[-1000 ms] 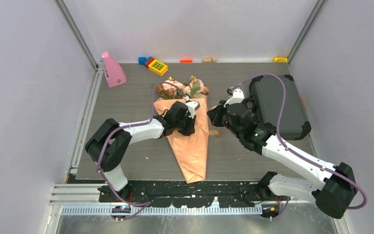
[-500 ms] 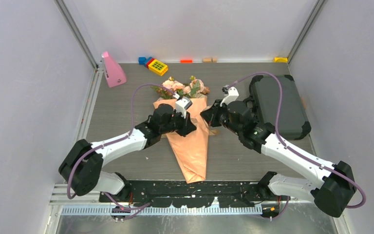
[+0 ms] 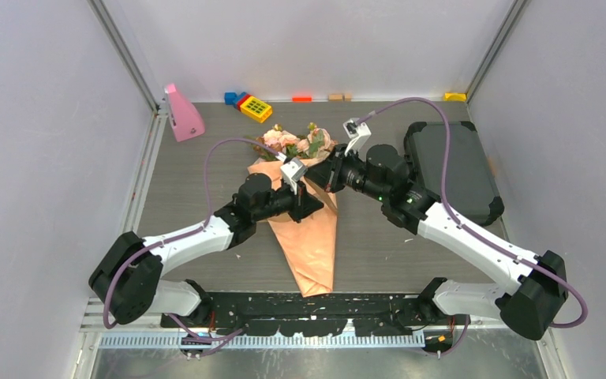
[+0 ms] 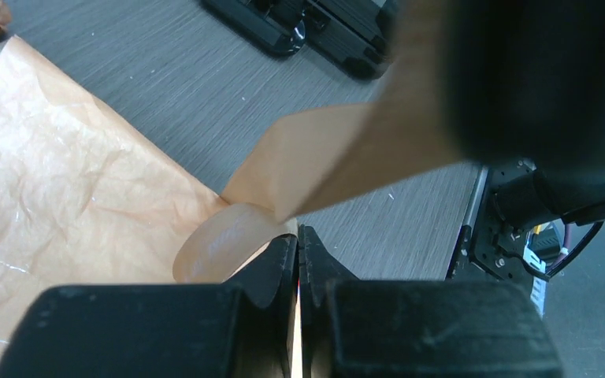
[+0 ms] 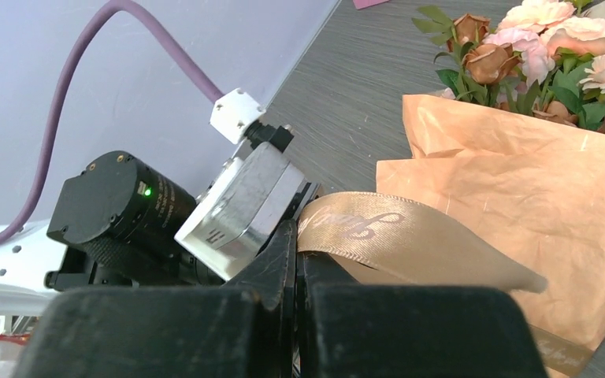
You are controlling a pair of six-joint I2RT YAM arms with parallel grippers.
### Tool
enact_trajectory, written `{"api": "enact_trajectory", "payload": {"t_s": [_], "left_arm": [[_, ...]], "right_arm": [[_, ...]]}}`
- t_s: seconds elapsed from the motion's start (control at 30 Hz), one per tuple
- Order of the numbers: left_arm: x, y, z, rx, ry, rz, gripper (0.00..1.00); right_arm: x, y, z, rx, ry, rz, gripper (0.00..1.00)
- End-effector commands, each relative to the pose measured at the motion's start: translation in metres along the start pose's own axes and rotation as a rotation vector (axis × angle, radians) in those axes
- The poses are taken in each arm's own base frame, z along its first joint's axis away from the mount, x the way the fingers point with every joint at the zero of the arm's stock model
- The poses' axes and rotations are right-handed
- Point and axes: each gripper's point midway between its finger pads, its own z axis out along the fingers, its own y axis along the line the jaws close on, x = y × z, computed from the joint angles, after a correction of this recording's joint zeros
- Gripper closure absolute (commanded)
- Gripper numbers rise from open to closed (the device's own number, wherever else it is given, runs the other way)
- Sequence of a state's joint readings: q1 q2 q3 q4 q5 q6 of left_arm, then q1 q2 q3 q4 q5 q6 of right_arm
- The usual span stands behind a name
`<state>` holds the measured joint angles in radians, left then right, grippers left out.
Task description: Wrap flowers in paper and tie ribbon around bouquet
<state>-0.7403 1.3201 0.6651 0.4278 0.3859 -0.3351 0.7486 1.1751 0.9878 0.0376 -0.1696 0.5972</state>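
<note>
1. Left gripper [image 4: 298, 238]: jaws pressed together, no gap showing. The tan ribbon [image 4: 339, 157] is pinched at the tips. A small loop of it curls just beside the left finger, and a flat band runs up and away to the right.
2. Right gripper [image 5: 295, 240]: jaws closed too, gripping the same ribbon. From its tips a shiny band with faint script on it arcs out over the paper and tapers to a point.
3. The two grippers have passed each other, the right fingers well higher than the left, above the upper half of the cone. The left arm's silver wrist camera [image 5: 244, 206] sits just behind the right fingers.
4. Paper [image 4: 71, 181]: peach-orange and crinkled, lying directly under the left jaws. Its folded top edge stands up around the stems.
5. Flowers [image 5: 543, 43]: pink and brownish roses with green leaves, sticking out of the wide end of the paper, beyond both grippers.
6. Bouquet [image 3: 309, 237]: flat on the grey table [image 3: 205, 158], mid-table, blooms toward the far wall and narrow tip toward the arm bases.
7. Whether the ribbon passes under the cone, I cannot tell.
8. Surroundings: dark hard case [image 3: 473, 174] to the right of the bouquet, pink wedge [image 3: 181, 114] at far left, yellow toy [image 3: 256, 108] by the far wall.
</note>
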Motion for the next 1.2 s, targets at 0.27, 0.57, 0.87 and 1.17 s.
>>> {"api": "enact_trajectory", "payload": {"t_s": [0.27,0.57,0.87,1.17], "left_arm": [[-0.034,0.017,-0.004,-0.113,-0.168,0.067,0.89],[-0.032,-0.002,-0.004,-0.001,-0.181,0.109,0.82],[-0.032,0.006,0.005,-0.013,-0.211,0.114,0.59],[-0.039,0.015,0.012,-0.043,-0.245,0.157,0.56]], "right_arm": [[-0.027,0.017,0.0,-0.021,-0.064,0.055,0.99],[-0.026,0.012,0.003,0.008,-0.066,0.106,0.99],[-0.023,0.014,0.003,0.0,-0.053,0.147,0.99],[-0.019,0.019,-0.003,-0.012,-0.036,0.185,0.99]]}}
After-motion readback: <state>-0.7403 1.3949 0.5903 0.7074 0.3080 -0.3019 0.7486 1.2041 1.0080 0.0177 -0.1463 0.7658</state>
